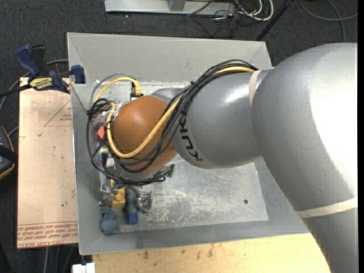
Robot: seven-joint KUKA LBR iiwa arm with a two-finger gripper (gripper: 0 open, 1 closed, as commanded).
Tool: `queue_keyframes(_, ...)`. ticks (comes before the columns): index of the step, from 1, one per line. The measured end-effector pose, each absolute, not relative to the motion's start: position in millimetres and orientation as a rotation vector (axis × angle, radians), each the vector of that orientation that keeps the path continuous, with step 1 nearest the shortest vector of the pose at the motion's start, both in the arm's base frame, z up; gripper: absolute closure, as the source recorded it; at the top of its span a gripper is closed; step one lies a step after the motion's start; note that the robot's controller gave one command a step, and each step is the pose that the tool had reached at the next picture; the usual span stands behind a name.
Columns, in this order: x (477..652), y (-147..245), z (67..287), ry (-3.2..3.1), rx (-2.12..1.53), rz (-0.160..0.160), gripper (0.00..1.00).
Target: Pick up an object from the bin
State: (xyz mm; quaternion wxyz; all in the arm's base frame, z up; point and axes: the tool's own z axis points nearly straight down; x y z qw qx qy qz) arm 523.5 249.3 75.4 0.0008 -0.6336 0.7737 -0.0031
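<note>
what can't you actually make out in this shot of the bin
Camera view:
- Bin floor at upper left: hidden under the arm and its orange cover.
- Hand: mostly tucked under the cover, so its state is unclear.
- Heap in the lower left corner, with a yellow piece, blue piece and grey-blue lump: too small and overlapping to tell their kinds.
- The arm: cut off by the right edge.

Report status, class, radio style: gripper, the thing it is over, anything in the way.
Gripper low in bin, lower-left corner. Below it: yellow piece, blue piece, grey-blue lump, heaped. Hold unconfirmed. Wrist cables hang close over heap.
</note>
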Motion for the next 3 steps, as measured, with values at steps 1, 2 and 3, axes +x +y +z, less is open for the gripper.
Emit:
queue_keyframes(1, 524.6, 248.5, 76.3, 2.436, -1.984, -0.002, 0.00)
queue_keyframes(2, 524.6, 250.2, 76.7, 2.432, -1.983, 0.002, 1.00)
queue_keyframes(3, 525.5, 251.4, 126.5, 2.433, -1.977, 0.001, 1.00)
